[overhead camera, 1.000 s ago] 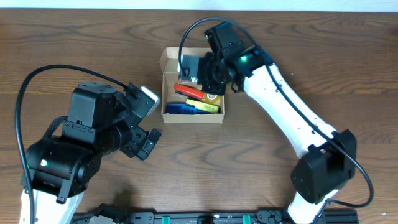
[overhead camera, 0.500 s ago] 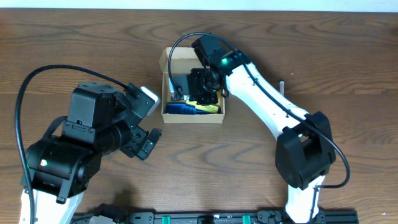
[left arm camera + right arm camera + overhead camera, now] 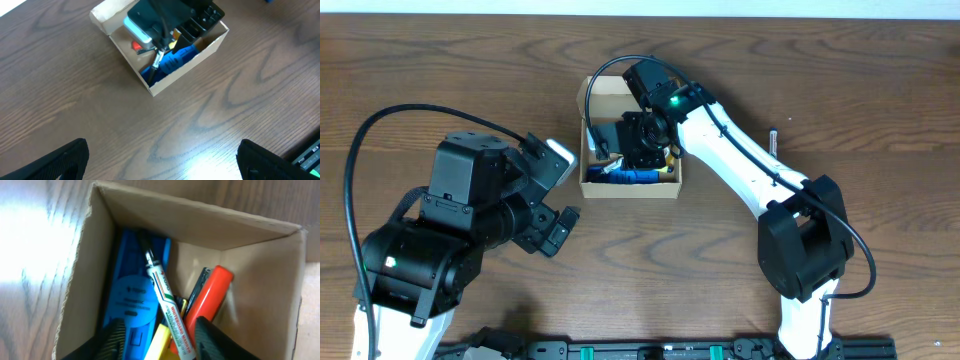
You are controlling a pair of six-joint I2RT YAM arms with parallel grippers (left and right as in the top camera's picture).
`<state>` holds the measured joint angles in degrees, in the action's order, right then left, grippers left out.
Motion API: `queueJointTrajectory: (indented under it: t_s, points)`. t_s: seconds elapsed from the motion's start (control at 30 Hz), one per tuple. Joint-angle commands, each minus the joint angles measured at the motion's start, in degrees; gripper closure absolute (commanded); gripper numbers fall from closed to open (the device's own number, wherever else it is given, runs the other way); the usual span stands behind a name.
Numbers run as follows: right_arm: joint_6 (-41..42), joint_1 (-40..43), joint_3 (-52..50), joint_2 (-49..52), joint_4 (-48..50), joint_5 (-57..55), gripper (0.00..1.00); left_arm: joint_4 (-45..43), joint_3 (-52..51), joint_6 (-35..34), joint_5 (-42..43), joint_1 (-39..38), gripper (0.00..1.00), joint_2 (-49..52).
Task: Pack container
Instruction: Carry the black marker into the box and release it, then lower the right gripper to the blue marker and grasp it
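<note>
- The container (image 3: 630, 191) sits on the table (image 3: 840, 90), in the upper middle of the top view, with its lid flap open.
- The right fingers (image 3: 114, 340) are down inside it, partly open, gripping nothing. A white marker (image 3: 165, 305) lies between them.
- The left fingers (image 3: 60, 160) are wide open and empty.

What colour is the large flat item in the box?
The flat item is blue; clearest in the right wrist view.
</note>
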<state>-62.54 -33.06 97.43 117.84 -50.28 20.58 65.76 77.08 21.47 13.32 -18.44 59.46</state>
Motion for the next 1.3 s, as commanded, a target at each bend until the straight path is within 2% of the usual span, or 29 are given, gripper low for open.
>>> queueJointTrajectory:
  t_s: [0.0,0.13,0.33,0.5,0.67,0.73,0.77,0.97,1.03,1.17,1.27]
  points:
    - [4.20,-0.33,0.20,-0.74,0.37,0.33,0.51,0.13,1.09,0.81,-0.20,0.15,0.05,0.04]
    - [8.48,0.28,0.39,-3.23,1.03,-1.03,0.55,0.13,1.09,0.81,-0.22,0.15,0.05,0.04]
    - [21.53,3.21,0.42,-8.90,1.36,-7.93,0.55,0.13,1.09,0.81,-0.20,0.15,0.05,0.04]
    - [35.01,8.57,0.39,-12.39,-0.13,-13.51,0.53,0.13,1.09,0.81,-0.20,0.15,0.05,0.04]
    - [46.05,16.59,0.39,-13.49,-4.00,-14.16,0.52,0.13,1.09,0.81,-0.22,0.15,0.05,0.04]
    - [48.87,19.41,0.39,-13.49,-5.49,-14.19,0.25,0.13,1.09,0.81,-0.20,0.15,0.05,0.04]
    - [50.18,21.05,0.37,-13.49,-6.34,-14.19,0.01,0.13,1.09,0.81,-0.22,0.15,0.05,0.04]
    - [53.66,28.50,0.22,-13.35,-10.49,-13.81,0.01,0.13,1.09,0.81,-0.22,0.15,0.05,0.04]
    - [54.42,30.49,0.22,-13.27,-11.89,-10.60,0.01,0.11,1.09,0.81,-0.22,0.15,0.05,0.04]
    - [54.82,32.28,0.22,-13.27,-13.20,-3.98,0.01,0.11,1.09,0.81,-0.20,0.15,0.05,0.04]
    - [54.84,32.48,-0.15,-13.25,-13.46,-3.67,0.01,0.11,1.09,0.81,-0.22,0.15,0.05,0.04]
